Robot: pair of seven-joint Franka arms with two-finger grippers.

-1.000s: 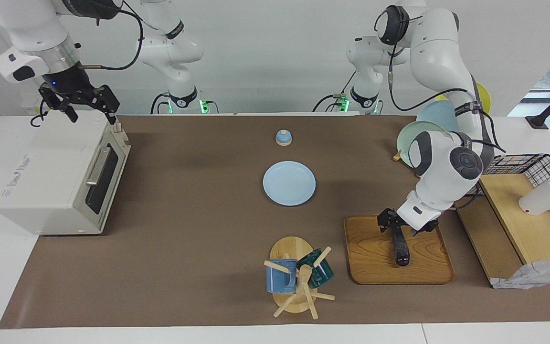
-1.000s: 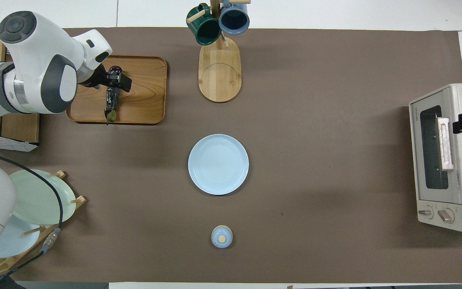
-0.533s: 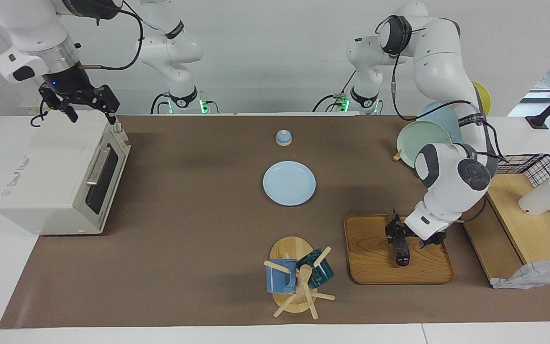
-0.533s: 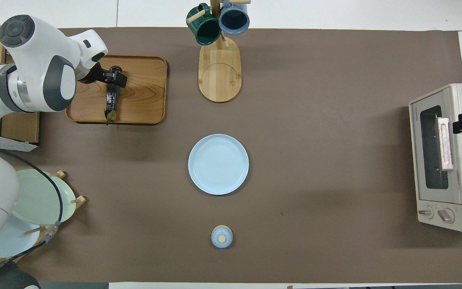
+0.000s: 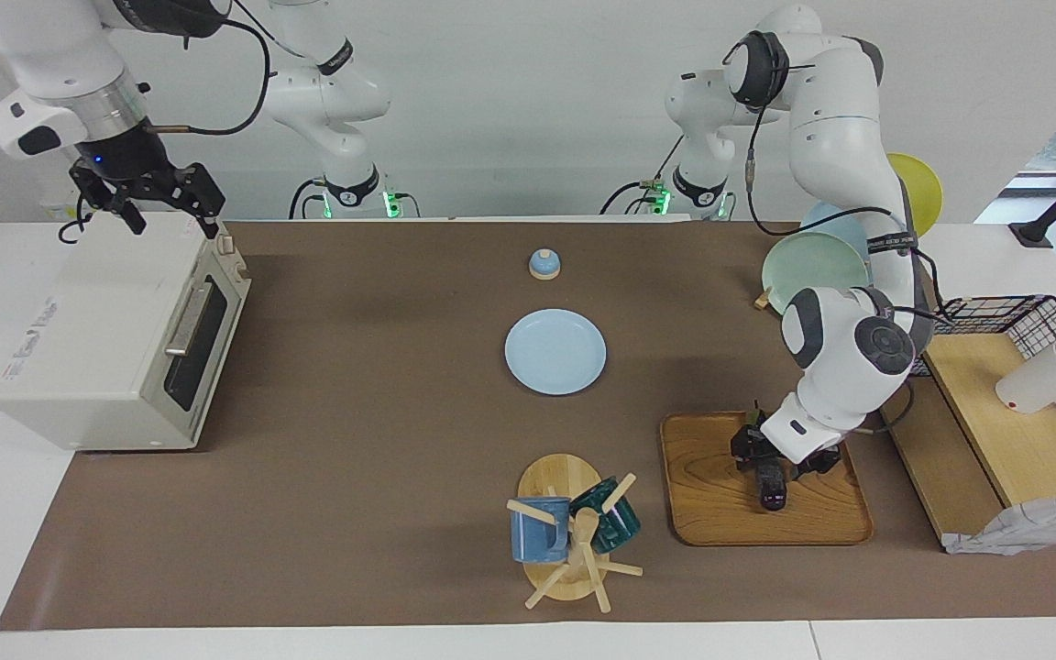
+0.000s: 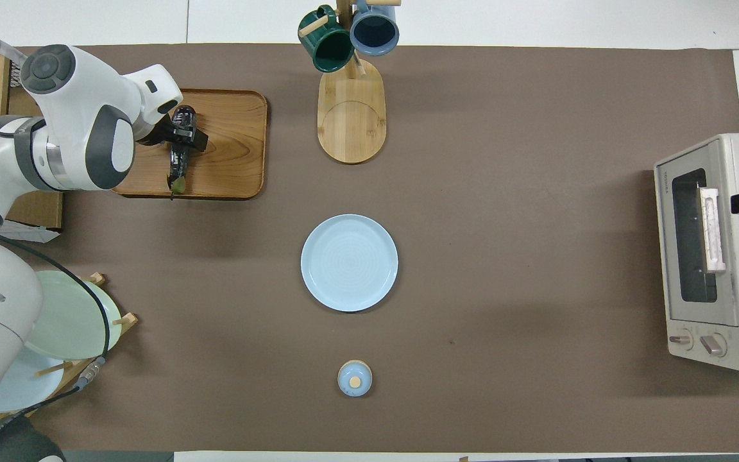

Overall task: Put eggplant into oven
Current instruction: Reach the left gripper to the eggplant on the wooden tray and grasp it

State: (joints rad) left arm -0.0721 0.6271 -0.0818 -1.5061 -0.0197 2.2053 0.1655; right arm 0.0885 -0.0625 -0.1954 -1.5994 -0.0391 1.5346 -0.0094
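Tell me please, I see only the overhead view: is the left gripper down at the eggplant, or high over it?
Observer: It is down. In the facing view the left gripper sits low at the eggplant, which lies on the wooden tray. I cannot confirm a grip.
Operator: And the right gripper? My view shows only a black edge of it.
Observer: The right gripper hangs open over the top of the oven, at the edge above its door.

High opposed views, shared table (image 5: 381, 458)
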